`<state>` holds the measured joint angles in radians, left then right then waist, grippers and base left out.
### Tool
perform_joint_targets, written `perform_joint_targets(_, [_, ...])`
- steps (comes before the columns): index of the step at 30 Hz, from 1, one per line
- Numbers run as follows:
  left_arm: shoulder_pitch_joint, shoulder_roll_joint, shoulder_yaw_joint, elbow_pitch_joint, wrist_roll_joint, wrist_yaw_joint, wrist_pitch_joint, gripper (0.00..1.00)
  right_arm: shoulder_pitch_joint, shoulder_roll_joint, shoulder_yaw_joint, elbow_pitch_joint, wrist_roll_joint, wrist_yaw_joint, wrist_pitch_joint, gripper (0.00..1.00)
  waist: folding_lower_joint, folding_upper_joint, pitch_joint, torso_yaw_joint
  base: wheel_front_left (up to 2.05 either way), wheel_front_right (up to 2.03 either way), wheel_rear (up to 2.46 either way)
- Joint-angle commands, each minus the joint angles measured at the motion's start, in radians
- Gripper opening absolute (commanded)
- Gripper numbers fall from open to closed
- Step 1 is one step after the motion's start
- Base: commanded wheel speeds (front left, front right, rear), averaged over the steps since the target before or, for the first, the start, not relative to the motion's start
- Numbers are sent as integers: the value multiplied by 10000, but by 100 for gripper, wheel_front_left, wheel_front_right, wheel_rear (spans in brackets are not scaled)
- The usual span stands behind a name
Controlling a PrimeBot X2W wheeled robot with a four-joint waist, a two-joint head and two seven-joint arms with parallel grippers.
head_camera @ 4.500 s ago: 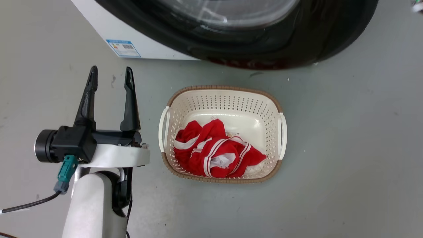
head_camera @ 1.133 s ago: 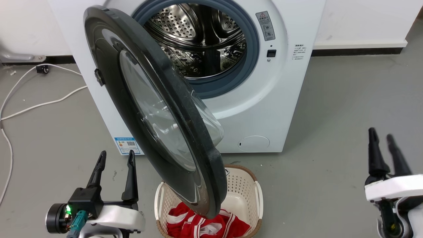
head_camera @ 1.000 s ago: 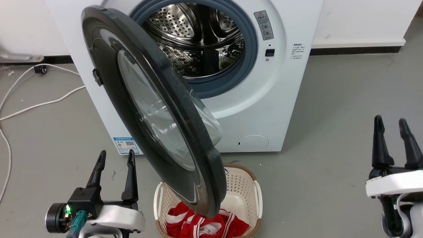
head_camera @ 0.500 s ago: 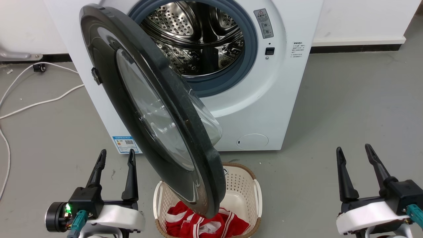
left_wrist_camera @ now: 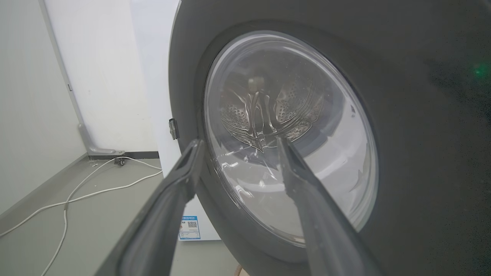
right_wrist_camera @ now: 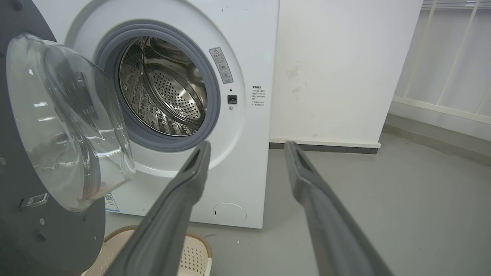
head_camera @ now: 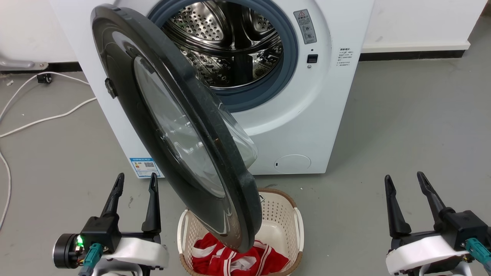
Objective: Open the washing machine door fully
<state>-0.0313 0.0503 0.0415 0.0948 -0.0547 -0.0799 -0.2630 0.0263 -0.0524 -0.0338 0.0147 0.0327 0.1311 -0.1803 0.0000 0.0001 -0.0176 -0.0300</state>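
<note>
Right hand (head_camera: 403, 175) now spread, empty, like left hand (head_camera: 137, 174); red garment (head_camera: 230, 260) in basket (head_camera: 280, 218)

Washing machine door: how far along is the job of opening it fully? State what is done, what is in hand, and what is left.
Done: the washing machine door is unlatched and stands clear of the steel drum, jutting out above the laundry basket. In hand: nothing; the left hand and right hand are open and apart from it. Left: it looks only part open, so probably swinging it wider.
</note>
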Motion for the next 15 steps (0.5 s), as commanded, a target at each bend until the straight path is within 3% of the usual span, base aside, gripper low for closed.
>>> perform_joint_targets(1, [-139,-2,-3,-48,27,-72,-24,9,-61,40,12,47,69,-7,-63,100,0,-1,10,1,0,0,0])
perform_joint_targets(2, [-139,-2,-3,-48,27,-72,-24,9,-61,40,12,47,69,-7,-63,100,0,-1,10,1,0,0,0])
perform_joint_targets(3, [-116,-1,-4,-99,15,-69,-24,0,-86,40,18,78,91,-7,-53,100,0,-1,14,-3,0,0,0])
perform_joint_targets(7, [-97,-1,-7,-183,19,-84,-24,0,-119,39,15,104,108,-7,-91,100,0,-1,20,-11,0,0,0])
perform_joint_targets(15, [-648,-2,127,-1825,-2,-63,-24,0,-164,41,-80,154,150,-7,-114,100,0,-1,54,23,0,0,0])
